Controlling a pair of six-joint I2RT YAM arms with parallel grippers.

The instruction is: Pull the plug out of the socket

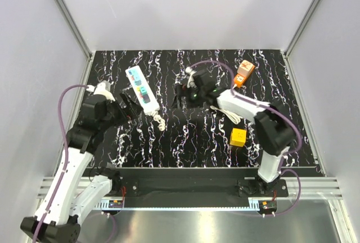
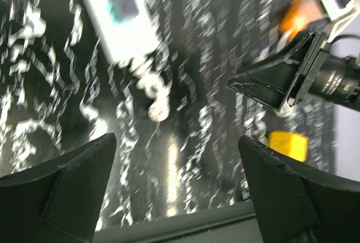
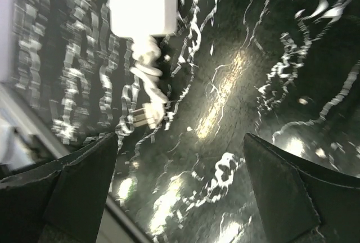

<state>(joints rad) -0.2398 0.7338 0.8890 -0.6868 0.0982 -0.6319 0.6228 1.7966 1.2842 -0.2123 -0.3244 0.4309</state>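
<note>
The socket, a long white power strip [image 1: 140,90] with a row of coloured squares, lies on the black marbled table at the back left. Its short coiled cord ends in a white pronged plug [image 1: 159,120] lying loose on the table. The strip [image 2: 121,23] and cord plug [image 2: 159,108] show in the left wrist view, and the strip's end [image 3: 140,4] and cord plug [image 3: 147,116] in the right wrist view. My left gripper [image 1: 129,106] is open and empty, just left of the strip [image 2: 177,189]. My right gripper [image 1: 180,94] is open and empty, right of the strip [image 3: 180,184].
An orange and white plug adapter [image 1: 244,73] lies at the back right, apart from the strip; it also shows in the left wrist view [image 2: 301,12]. A yellow block [image 1: 238,137] sits right of centre [image 2: 288,144]. Grey walls enclose the table.
</note>
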